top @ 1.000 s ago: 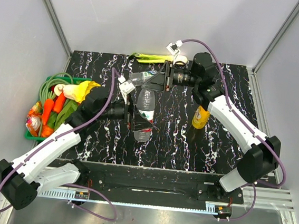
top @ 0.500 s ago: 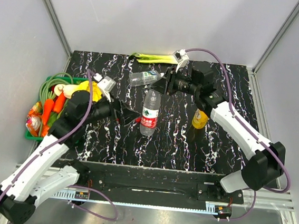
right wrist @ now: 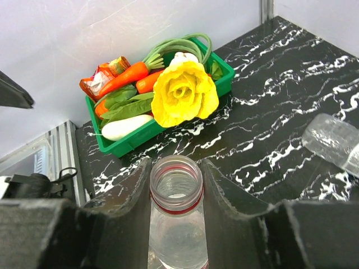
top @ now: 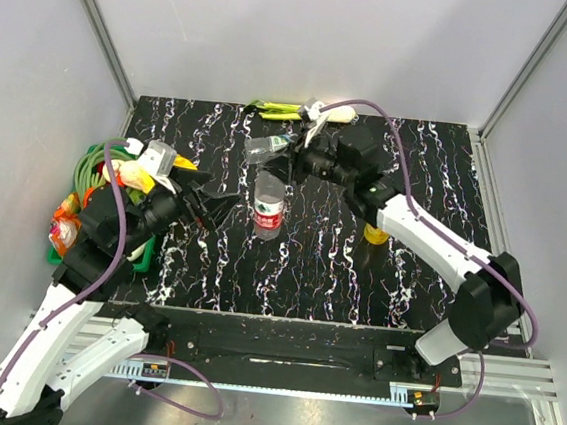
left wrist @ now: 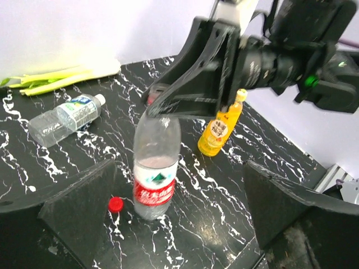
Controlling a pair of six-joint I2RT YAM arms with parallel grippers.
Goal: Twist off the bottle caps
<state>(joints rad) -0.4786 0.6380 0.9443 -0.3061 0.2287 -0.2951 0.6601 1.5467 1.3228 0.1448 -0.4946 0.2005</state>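
The right gripper (right wrist: pixel 175 188) is clamped around the neck of the red-labelled bottle (left wrist: pixel 156 180). The bottle stands upright at the centre of the overhead view, its mouth bare. Its red cap (left wrist: pixel 115 204) lies on the table (top: pixel 338 268) just beside the base, toward the lower left of the left wrist view. The left gripper (top: pixel 212 204) hangs to the left of that bottle, facing it with its jaws spread wide and empty. The blue-green-labelled bottle (top: pixel 267 149) lies on its side just above the standing one in the overhead view. Its long axis runs left to right with the capped end toward the right gripper, so the right arm looks nearer. The yellow-orange juice bottle (left wrist: pixel 217 128) stands capped, right of centre.
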